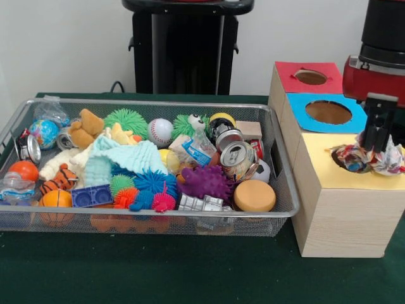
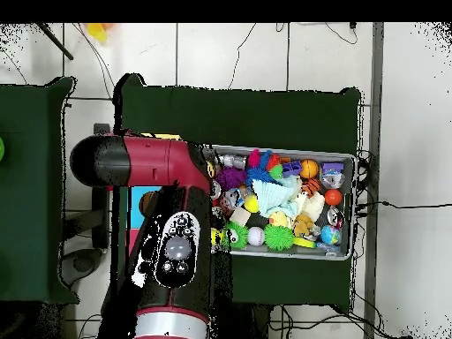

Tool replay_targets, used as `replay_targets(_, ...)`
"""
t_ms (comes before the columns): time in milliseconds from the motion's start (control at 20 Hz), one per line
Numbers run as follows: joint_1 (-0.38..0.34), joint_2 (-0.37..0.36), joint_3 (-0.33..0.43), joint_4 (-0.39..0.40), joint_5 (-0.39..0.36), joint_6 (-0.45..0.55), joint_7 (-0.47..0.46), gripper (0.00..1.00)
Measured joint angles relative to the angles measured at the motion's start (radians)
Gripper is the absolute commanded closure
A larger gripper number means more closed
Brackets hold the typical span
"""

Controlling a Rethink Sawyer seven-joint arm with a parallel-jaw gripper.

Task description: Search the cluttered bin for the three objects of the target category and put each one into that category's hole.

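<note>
The red and black arm's gripper (image 1: 377,140) hangs over the yellow-topped wooden box (image 1: 342,209) at the right of the table, its dark fingers pointing down into a crumpled, multicoloured wad of wrapper (image 1: 367,157). The wad sits right at the gripper's tips, bulging out on both sides and covering the hole in the yellow top, and the fingers are clamped on it.

Behind the yellow box stand a blue-topped box (image 1: 328,113) and a red-topped box (image 1: 309,77), each with a round hole showing brown inside.

To the left of the boxes, the silver wire-mesh bin (image 1: 145,221) holds a crowded heap: a dented silver drink can (image 1: 238,158) lies near the right end, with a purple spiky rubber ball (image 1: 205,182) and a round tan sponge (image 1: 254,195) just beside it. A white baseball (image 1: 159,131) and a green spiky ball (image 1: 126,120) lie toward the back wall, and a mint knitted cloth (image 1: 123,159) drapes over the centre-left. In the overhead view the arm (image 2: 168,221) hides the boxes.
</note>
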Motion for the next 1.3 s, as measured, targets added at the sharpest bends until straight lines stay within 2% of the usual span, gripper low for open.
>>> replay_targets(600,-0.011,-0.007,-0.009,0.001,-0.002,0.001,0.000,1.00)
replay_targets(1300,-0.068,-0.007,-0.007,0.041,-0.002,0.001,0.000,1.00)
